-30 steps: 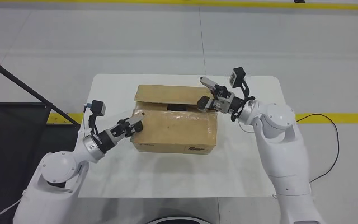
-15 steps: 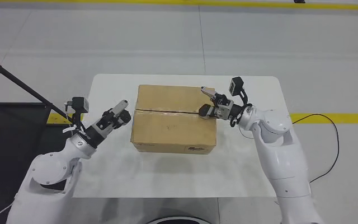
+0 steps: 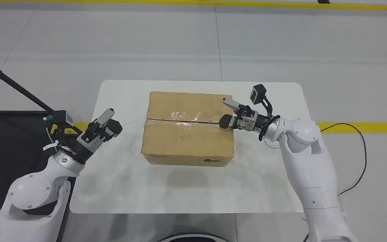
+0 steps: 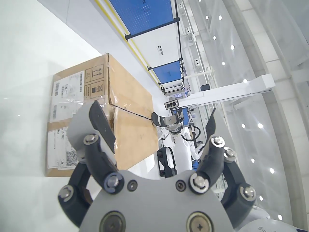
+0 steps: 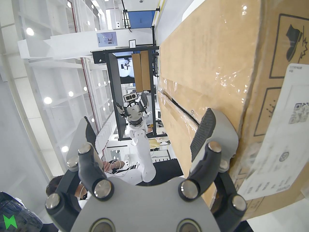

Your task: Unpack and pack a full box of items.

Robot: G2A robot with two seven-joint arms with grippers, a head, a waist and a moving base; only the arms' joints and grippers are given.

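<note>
Our left tool (image 3: 110, 123) hangs spread apart and empty over the left edge of the white counter (image 3: 266, 175), well clear of the brown rectangular cardboard box (image 3: 187, 130). Our right tool (image 3: 226, 112) is spread wide too and grips nothing, with one finger (image 5: 204, 131) lying at the right end of the seam (image 3: 181, 120) on the box top. We see the box in the middle of the counter, closed, with glossy clear tape (image 3: 181, 113) along that seam.
</note>
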